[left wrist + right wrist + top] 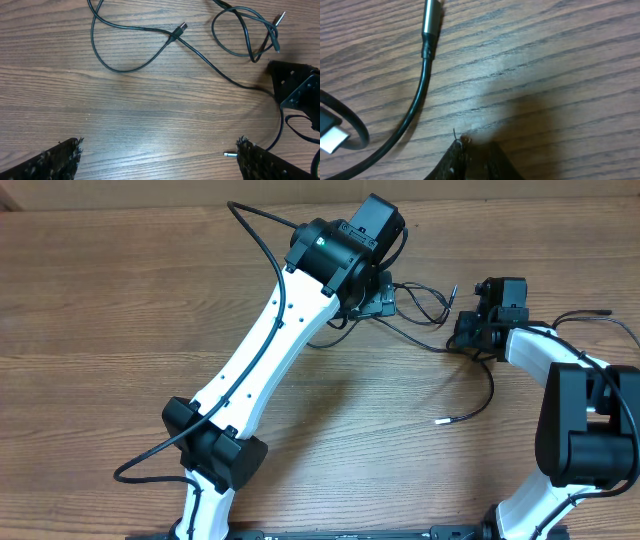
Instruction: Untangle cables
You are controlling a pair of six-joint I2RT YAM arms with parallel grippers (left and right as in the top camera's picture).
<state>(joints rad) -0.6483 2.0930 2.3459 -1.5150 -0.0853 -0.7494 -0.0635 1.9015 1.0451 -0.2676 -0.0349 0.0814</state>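
Thin black cables (425, 308) lie looped on the wooden table between the two grippers. In the left wrist view the cables (131, 66) cross near a small plug (181, 28), with a second loop (247, 35) at the top right. A silver-tipped end (440, 421) lies loose; it also shows in the left wrist view (230, 154). My left gripper (159, 160) is open and empty above bare wood, short of the cables. My right gripper (472, 152) is shut with its tips at the table; a cable (417, 100) with a silver plug passes to its left, apart from it.
The right gripper's body (295, 85) shows at the right edge of the left wrist view, with a cable running under it. Another thin cord (598, 315) lies at the far right. A white-tipped plug (331, 139) lies at the left edge of the right wrist view.
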